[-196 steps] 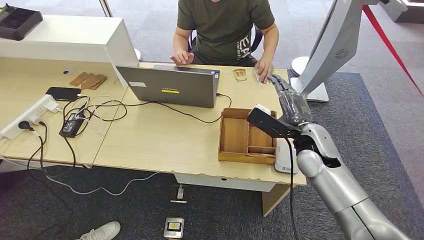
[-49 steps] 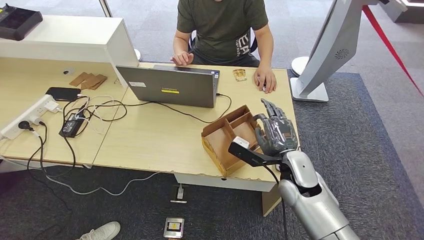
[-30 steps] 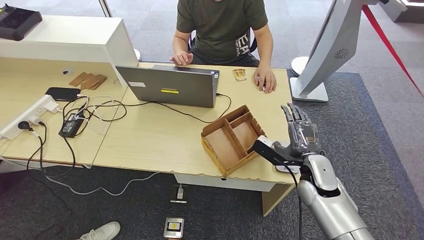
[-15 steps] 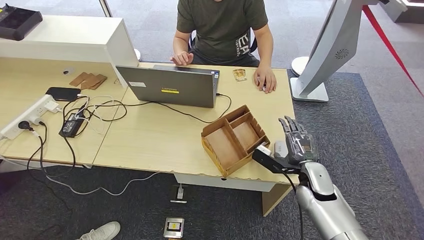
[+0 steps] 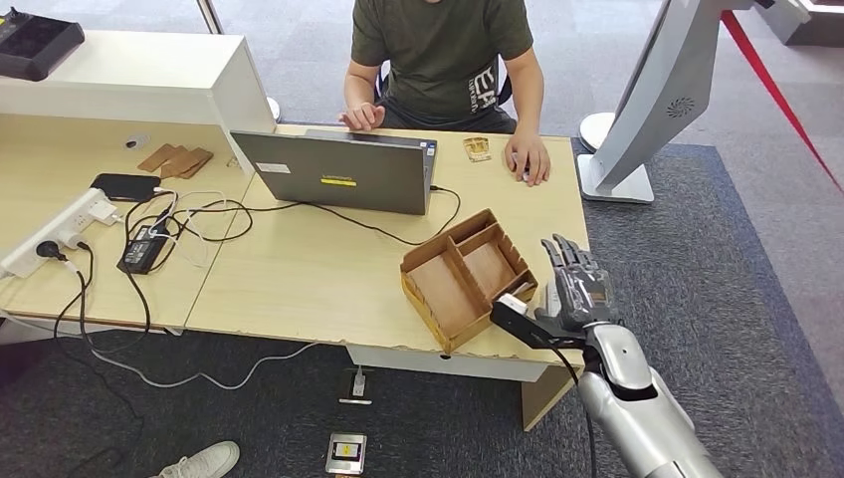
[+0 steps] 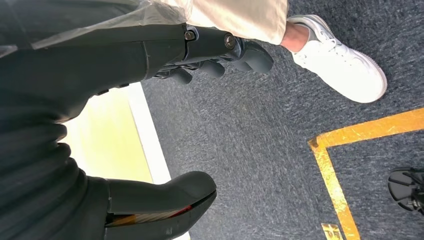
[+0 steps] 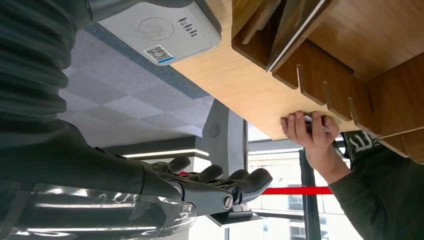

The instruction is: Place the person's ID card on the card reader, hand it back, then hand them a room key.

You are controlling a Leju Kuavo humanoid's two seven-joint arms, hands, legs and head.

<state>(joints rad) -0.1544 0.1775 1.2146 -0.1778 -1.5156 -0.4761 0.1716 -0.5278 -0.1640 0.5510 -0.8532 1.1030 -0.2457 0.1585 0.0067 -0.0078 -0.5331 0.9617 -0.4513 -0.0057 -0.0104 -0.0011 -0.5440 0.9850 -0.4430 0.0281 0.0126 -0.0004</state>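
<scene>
The white flat card reader (image 7: 162, 31) with a blue-edged QR sticker lies on the pale wooden desk (image 5: 328, 274), just beneath and beside the robot's right hand (image 5: 572, 289); from the head view the hand covers most of it. That hand hangs over the desk's near right corner with its dark fingers (image 7: 235, 184) stretched out straight and a little apart, holding nothing and touching nothing that can be seen. Just beside the hand, toward the middle of the desk, sits the brown wooden divided tray (image 5: 466, 277), turned at an angle to the desk edge. Farther out beyond the hand, at the far edge of the desk, the person's hand (image 5: 527, 159) rests on a small pale card (image 7: 316, 125), too small to tell whether it is the ID card. A small tan card-like item (image 5: 477, 148) lies near it. Past the tray stands a grey open laptop (image 5: 338, 171).

The robot's left hand (image 6: 210, 55) hangs over dark grey carpet (image 6: 250, 140), its fingers loosely curled and apart from the thumb, holding nothing, near a person's white sneaker (image 6: 340, 65).
</scene>
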